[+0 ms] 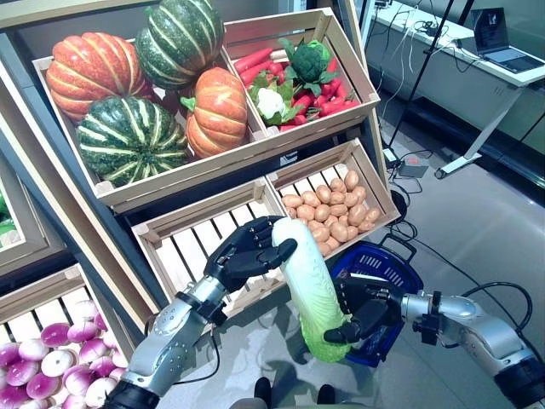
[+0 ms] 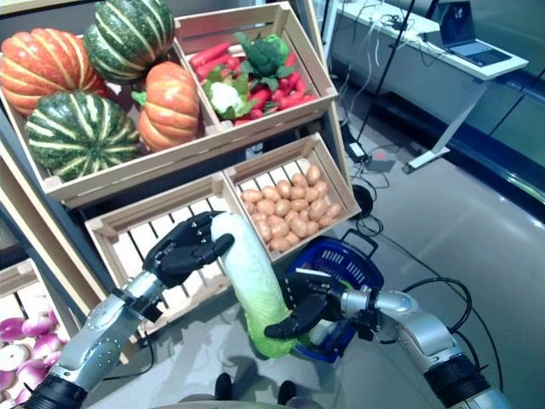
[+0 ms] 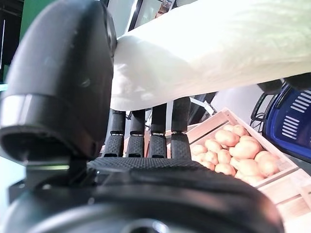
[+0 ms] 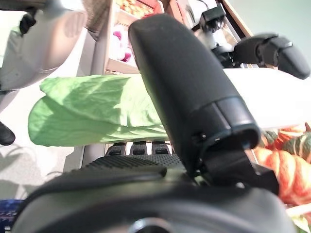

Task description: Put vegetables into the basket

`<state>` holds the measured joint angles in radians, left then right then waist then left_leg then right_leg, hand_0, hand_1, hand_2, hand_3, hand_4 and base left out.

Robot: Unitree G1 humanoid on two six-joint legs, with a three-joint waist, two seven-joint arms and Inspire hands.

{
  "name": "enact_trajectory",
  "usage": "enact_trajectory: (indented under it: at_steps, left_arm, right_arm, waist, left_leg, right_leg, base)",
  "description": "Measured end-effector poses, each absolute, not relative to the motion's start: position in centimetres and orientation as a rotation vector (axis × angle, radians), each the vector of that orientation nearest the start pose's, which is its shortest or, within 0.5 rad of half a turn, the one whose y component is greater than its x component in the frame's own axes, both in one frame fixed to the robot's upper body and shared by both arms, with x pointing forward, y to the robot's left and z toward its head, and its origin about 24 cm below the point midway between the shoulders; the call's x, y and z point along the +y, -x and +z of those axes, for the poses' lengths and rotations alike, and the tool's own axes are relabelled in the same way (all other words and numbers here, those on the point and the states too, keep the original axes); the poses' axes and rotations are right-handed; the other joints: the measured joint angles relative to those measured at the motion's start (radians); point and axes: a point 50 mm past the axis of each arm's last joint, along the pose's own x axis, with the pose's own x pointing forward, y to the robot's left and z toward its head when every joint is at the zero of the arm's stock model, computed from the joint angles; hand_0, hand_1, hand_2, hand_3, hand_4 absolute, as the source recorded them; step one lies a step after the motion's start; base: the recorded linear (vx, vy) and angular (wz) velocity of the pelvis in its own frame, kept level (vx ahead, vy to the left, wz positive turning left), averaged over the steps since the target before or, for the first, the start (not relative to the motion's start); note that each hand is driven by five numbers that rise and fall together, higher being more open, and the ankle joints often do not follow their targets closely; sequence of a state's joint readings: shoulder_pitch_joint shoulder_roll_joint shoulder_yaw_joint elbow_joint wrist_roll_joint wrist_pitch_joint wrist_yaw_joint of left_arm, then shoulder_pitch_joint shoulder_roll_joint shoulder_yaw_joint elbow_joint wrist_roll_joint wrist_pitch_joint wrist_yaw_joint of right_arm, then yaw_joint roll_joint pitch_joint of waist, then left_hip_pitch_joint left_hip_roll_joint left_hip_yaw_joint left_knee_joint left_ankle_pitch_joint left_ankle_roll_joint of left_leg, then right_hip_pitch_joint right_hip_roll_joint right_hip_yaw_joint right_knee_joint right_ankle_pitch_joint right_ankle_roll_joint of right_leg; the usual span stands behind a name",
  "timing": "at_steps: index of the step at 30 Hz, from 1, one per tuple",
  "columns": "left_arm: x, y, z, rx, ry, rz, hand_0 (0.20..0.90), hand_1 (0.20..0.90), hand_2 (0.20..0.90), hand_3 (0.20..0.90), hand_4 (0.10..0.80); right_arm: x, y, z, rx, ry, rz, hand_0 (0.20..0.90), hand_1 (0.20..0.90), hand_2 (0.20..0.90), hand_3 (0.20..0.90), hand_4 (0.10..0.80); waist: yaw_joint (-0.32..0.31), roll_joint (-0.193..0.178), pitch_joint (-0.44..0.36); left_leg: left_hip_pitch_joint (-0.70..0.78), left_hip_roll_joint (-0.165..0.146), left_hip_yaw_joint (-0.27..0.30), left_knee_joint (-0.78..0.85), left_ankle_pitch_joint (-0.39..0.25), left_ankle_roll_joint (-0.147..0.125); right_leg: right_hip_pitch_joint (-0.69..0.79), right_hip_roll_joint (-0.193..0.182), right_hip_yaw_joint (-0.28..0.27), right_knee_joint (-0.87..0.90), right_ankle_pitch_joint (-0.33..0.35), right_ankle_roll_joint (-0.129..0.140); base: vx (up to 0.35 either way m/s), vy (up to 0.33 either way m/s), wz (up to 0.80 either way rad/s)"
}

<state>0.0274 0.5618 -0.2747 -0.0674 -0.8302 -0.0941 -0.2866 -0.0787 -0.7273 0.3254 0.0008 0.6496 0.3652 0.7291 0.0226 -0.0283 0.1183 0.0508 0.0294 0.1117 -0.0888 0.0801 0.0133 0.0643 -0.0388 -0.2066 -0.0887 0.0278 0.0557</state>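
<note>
Because the cabbage (image 1: 308, 285) is long and top-heavy, I want both hands on it: my left hand (image 1: 245, 254) curls its fingers and thumb round the white stalk end, just in front of the empty slatted crate (image 1: 204, 243), while my right hand (image 1: 362, 308) is still open at the green leafy end lower down, thumb over the leaves and fingers underneath, as its wrist view shows. Held that way, the cabbage hangs at a slant from my left hand, stalk up and leaves down, clear of the shelf and not yet in anything. The blue basket (image 1: 381, 269) sits on the floor just behind my right hand, below the crate of potatoes (image 1: 334, 210), so the leafy end is already the end nearest it; I judge the sensible thing is to swing that end over the rim and lower the rest after it. Further up the shelf the pumpkins (image 1: 136, 85) and the crate of carrots and broccoli (image 1: 298, 77) lie untouched, and the onions (image 1: 51, 366) show at my lower left.
</note>
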Motion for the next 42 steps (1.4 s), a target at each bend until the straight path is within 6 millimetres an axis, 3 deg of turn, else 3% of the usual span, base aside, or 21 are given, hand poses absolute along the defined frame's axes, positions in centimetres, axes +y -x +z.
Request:
enact_trajectory:
  at_steps: [9,10,12,25,26,27,35,42]
  left_arm:
    - [16.9,-23.4,5.4,0.033,0.309,-0.512,0.3,0.3,0.3,0.3,0.4]
    - [16.9,-23.4,5.3,0.036,0.308,-0.506,0.3,0.3,0.3,0.3,0.4]
    - [16.9,-23.4,5.3,0.039,0.308,-0.497,0.3,0.3,0.3,0.3,0.4]
    - [17.0,-23.5,5.0,0.046,0.314,-0.471,0.3,0.3,0.3,0.3,0.4]
    - [17.0,-23.5,5.0,0.046,0.316,-0.47,0.542,0.542,0.542,0.542,0.562]
    - [16.9,-23.5,5.0,0.046,0.317,-0.47,0.9,0.9,0.9,0.9,0.8]
    - [16.4,-23.5,5.0,0.036,0.364,-0.468,0.9,0.9,0.9,0.9,0.8]
    - [16.4,-23.6,5.6,-0.003,0.481,-0.455,0.9,0.9,0.9,0.9,0.8]
  right_arm:
    - [-16.4,-22.4,1.0,0.56,-0.209,0.83,0.9,0.9,0.9,0.9,0.8]
    - [-16.2,-22.3,0.9,0.566,-0.221,0.82,0.773,0.773,0.773,0.773,0.715]
    - [-16.1,-22.2,0.7,0.57,-0.236,0.802,0.3,0.3,0.3,0.3,0.4]
    - [-14.8,-21.9,0.1,0.588,-0.247,0.79,0.3,0.3,0.3,0.3,0.4]
    - [-14.8,-21.9,0.1,0.587,-0.247,0.789,0.3,0.3,0.3,0.3,0.4]
    - [-14.8,-21.9,0.1,0.587,-0.247,0.788,0.3,0.3,0.3,0.3,0.4]
    - [-15.3,-21.8,-0.2,0.584,-0.327,0.666,0.3,0.3,0.3,0.3,0.4]
    - [-18.3,-21.8,-0.3,0.51,-0.398,0.448,0.3,0.3,0.3,0.3,0.4]
  waist:
    - [-0.002,0.012,-0.009]
    - [-0.003,0.014,-0.01]
    - [-0.003,0.014,-0.01]
    - [-0.001,0.027,-0.018]
    - [-0.002,0.027,-0.018]
    - [-0.002,0.027,-0.018]
    - [-0.002,0.027,-0.018]
    - [-0.005,0.025,-0.017]
  left_leg:
    - [0.001,0.0,0.0,0.0,0.0,0.0]
    - [0.001,0.0,0.001,0.0,0.0,0.0]
    - [0.001,0.0,0.001,0.0,0.0,0.0]
    - [0.001,0.0,0.0,0.0,0.0,0.0]
    - [0.001,0.0,0.0,0.0,0.0,0.0]
    - [0.001,0.0,0.0,0.0,0.0,0.0]
    - [0.001,0.0,0.001,0.0,-0.001,0.001]
    - [-0.001,0.001,0.004,0.0,-0.003,0.001]
  right_leg:
    - [0.0,0.0,0.002,0.0,0.0,0.0]
    - [0.0,0.0,0.002,0.0,0.0,0.0]
    - [0.0,0.0,0.002,0.0,0.0,0.0]
    - [0.0,0.0,0.002,0.0,0.0,0.0]
    - [0.0,0.0,0.002,0.0,0.0,0.0]
    - [0.0,0.0,0.002,0.0,0.0,0.0]
    - [0.0,0.0,0.002,0.0,-0.001,-0.001]
    - [-0.003,0.0,0.004,0.0,-0.005,0.003]
  base:
    - [0.0,0.0,0.0]
    - [0.0,0.0,0.0]
    - [0.0,0.0,0.0]
    - [0.0,0.0,0.0]
    - [0.0,0.0,0.0]
    - [0.0,0.0,0.0]
    - [0.0,0.0,0.0]
    - [-0.01,-0.034,-0.01]
